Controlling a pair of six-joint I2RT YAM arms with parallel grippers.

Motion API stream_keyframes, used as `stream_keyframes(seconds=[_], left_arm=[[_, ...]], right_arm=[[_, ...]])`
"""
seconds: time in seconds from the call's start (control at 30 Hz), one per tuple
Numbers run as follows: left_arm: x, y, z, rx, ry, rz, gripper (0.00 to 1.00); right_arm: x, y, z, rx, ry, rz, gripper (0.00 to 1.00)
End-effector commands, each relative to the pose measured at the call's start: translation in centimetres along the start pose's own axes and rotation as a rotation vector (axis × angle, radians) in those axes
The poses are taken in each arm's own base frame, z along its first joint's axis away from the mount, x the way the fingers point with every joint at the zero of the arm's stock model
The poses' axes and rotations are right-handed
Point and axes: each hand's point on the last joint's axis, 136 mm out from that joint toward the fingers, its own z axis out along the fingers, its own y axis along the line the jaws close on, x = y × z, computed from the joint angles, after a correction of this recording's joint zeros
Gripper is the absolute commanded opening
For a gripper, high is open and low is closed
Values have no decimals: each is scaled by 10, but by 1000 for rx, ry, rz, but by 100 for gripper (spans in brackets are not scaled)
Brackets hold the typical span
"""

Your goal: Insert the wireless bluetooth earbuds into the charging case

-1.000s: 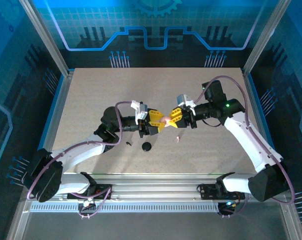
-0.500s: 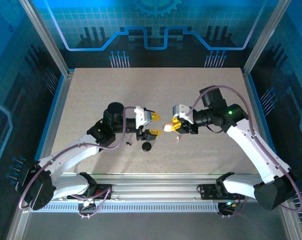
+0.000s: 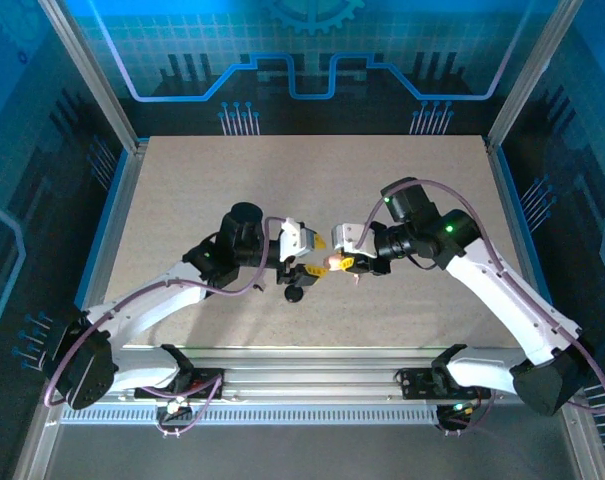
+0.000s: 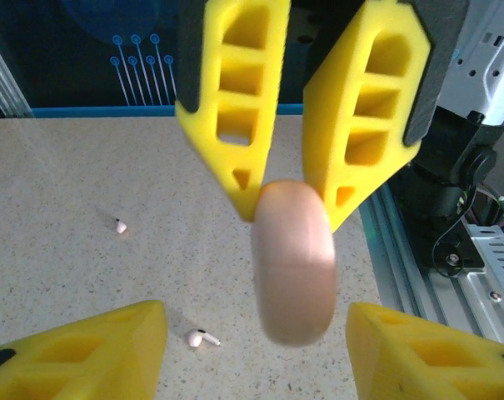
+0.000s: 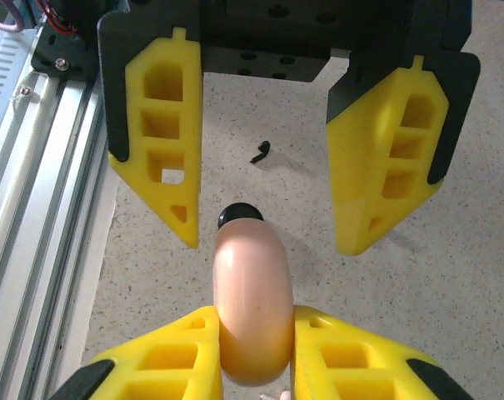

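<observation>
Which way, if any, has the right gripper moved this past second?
Yes. The right gripper moved down the image, ending closer to the unmoved black disc.

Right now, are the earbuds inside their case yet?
Not yet. Done: the right gripper holds the pink case up off the table. In hand: the left gripper is open, facing the case. Left: two pale earbuds lie on the table, waiting to go in.

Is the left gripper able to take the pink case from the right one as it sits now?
Probably yes. The left gripper is open, its fingers wider apart than the charging case, whose free end points into the gap. The right gripper clamps only the other end.
</observation>
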Motion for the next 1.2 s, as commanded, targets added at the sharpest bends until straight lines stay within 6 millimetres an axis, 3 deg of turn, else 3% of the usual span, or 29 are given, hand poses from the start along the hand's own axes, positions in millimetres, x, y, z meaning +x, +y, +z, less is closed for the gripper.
stream_keyframes(seconds=[0.0,0.43,1.17], left_arm=[[-8,-9,4,59,-12,36,56],[3,-12,11,74,3,11,52],[-6,-14,11,78,-13,23,27]], right_arm=[[-6,2,2,-18,5,-29,22],[-14,-2,2,-4,-21,-55,22],[-15,1,1,7,-44,-44,23]])
